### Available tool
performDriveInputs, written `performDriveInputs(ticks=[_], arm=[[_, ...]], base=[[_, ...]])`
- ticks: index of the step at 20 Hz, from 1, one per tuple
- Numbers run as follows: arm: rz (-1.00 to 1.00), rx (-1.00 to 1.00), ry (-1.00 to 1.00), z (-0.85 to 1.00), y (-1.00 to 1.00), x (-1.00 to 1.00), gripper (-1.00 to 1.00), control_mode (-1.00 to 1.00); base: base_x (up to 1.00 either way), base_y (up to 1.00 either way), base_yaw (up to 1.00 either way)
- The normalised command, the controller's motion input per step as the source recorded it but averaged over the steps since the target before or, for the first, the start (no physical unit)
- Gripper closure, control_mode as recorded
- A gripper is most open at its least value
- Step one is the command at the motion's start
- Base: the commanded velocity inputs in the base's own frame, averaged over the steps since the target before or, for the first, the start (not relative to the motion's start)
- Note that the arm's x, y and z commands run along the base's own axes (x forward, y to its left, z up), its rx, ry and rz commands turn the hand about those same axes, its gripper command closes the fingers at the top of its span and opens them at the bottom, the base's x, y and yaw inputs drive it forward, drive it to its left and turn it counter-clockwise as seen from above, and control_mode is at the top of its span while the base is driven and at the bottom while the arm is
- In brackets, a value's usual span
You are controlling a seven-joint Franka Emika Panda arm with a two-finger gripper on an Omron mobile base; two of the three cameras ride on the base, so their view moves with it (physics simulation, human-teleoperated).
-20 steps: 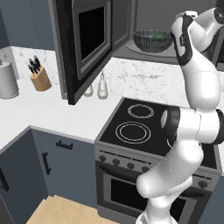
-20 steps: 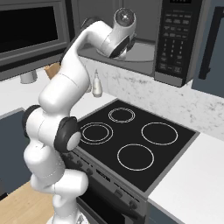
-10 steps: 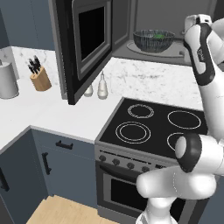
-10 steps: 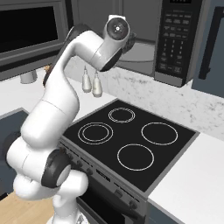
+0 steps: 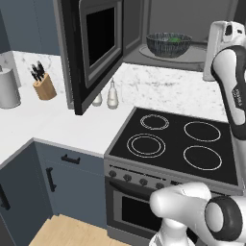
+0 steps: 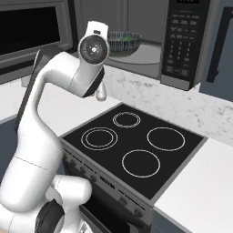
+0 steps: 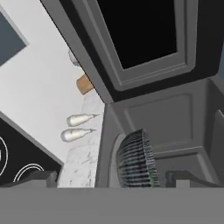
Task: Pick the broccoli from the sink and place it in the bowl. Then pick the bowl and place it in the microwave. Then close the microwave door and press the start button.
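- Now the bowl (image 5: 169, 44) sat inside the microwave (image 6: 182, 43), on its grey floor.
- A bit of bright green, the broccoli (image 5: 176, 39), peeked out of the top of the bowl.
- The microwave door (image 5: 91, 45) hung wide open, swung out to the left side of the box.
- In the hand view, the gripper (image 7: 112, 178) had its two dark fingers (image 7: 37, 177) far apart, with nothing held between them.
- The bowl (image 7: 136, 158) sat just past the fingers, right in the gap between them, not touching either one.
- The open door (image 7: 140, 41) stood further out past the fingers, to the left of the bowl.
- Two small pale shakers (image 7: 78, 127) lay beyond the left finger, side by side near the wall.
- A brown knife block (image 7: 85, 84) was further off past the shakers, next to the door's edge.
- The black stove (image 5: 178, 144) with its white rings was under the microwave, below the hand.
- On the white counter (image 5: 43, 125) to the left stood a grey jar (image 5: 8, 88), close to the knife block.
- The buttons of the microwave (image 6: 181, 32) were on its right side, in a dark panel.
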Motion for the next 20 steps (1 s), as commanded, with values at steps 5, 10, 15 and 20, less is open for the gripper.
performDriveInputs(ticks=[5,10,15,20], arm=[[0.0,0.0,0.0,0.16,0.76,-1.0,-1.0,-1.0],[0.0,0.0,0.03,0.25,0.72,-1.0,-1.0,-1.0],[0.0,-0.06,0.08,0.14,0.7,-1.0,-1.0,-1.0],[0.0,-0.19,0.0,0.0,0.86,-0.99,-1.0,-1.0]], base=[[0.0,0.0,0.0],[0.0,0.0,0.0],[0.0,0.0,0.0],[0.0,0.0,0.0]])
